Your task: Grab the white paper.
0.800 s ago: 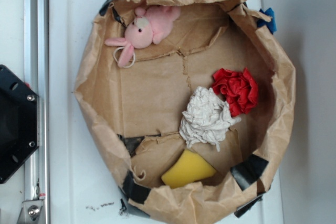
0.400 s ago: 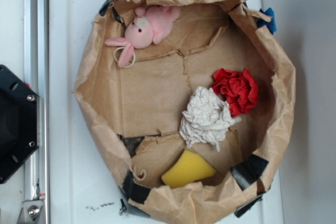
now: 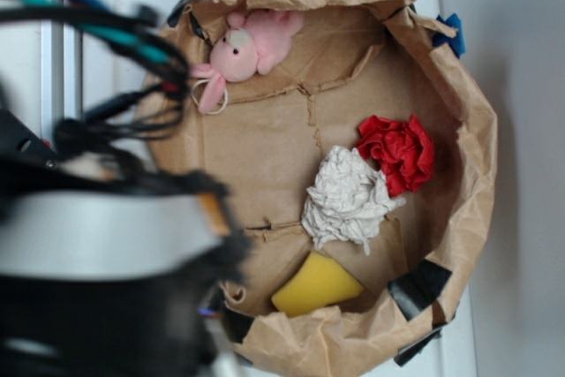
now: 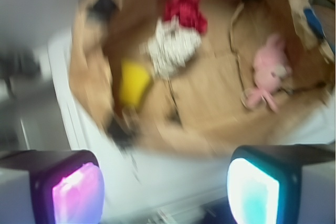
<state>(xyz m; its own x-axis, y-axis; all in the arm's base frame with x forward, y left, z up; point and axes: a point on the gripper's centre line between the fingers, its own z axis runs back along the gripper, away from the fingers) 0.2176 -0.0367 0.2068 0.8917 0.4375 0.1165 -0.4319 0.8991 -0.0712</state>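
The white paper (image 3: 349, 198) is an off-white crumpled wad lying in the brown paper basin (image 3: 468, 209), right of centre. It touches the red paper wad (image 3: 399, 152) at its upper right. In the wrist view the white paper (image 4: 172, 45) shows blurred, far ahead. My gripper (image 4: 165, 192) is open and empty, its two pads wide apart, over the white surface outside the basin's rim. In the exterior view my arm (image 3: 97, 253) fills the lower left as a blur, and the fingers are not distinguishable there.
A pink plush bunny (image 3: 243, 50) lies at the basin's top left, and a yellow sponge (image 3: 316, 284) below the white paper. Black tape patches (image 3: 419, 287) mark the basin's rim. The basin stands on a white surface (image 3: 115, 6).
My arm has swung into the exterior view from the lower left, covering the basin's left rim. The things in the basin have not moved.
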